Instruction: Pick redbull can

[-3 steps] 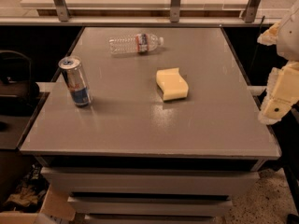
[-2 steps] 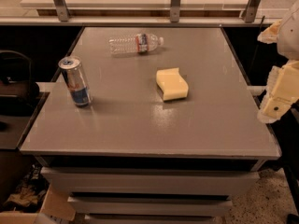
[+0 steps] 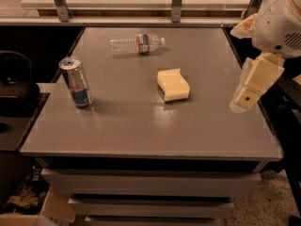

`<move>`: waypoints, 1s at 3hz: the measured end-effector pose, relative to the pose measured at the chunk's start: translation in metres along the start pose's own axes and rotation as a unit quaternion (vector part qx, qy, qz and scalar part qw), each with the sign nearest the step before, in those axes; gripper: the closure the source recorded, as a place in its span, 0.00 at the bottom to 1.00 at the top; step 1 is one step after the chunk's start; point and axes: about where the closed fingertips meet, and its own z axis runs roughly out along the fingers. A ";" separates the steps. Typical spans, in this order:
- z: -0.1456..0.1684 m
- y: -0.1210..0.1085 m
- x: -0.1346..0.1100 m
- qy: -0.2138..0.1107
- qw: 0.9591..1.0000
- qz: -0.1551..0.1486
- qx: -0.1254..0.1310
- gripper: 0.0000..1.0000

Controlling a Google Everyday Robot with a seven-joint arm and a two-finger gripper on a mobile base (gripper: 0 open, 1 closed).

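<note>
The redbull can [image 3: 76, 82] stands upright near the left edge of the grey table [image 3: 141, 131]. It is slim, silver and blue with a red marking and a silver top. My gripper [image 3: 244, 98] hangs over the table's right edge, cream-coloured and pointing down and to the left, below the white arm housing [image 3: 280, 22]. It is far to the right of the can and holds nothing that I can see.
A clear plastic bottle [image 3: 136, 44] with a label lies on its side at the back of the table. A yellow sponge [image 3: 173, 84] lies between the can and my gripper. A metal rail [image 3: 141, 20] runs behind the table. A dark bag [image 3: 16, 86] sits at the left.
My gripper and arm have moved a little left, further over the table's right edge. The can, bottle and sponge have not moved.
</note>
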 end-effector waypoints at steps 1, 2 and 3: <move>0.014 -0.004 -0.037 -0.052 0.998 -0.021 -0.014 0.00; 0.028 -0.001 -0.074 -0.100 0.994 -0.036 -0.031 0.00; 0.043 0.007 -0.108 -0.153 0.986 -0.036 -0.054 0.00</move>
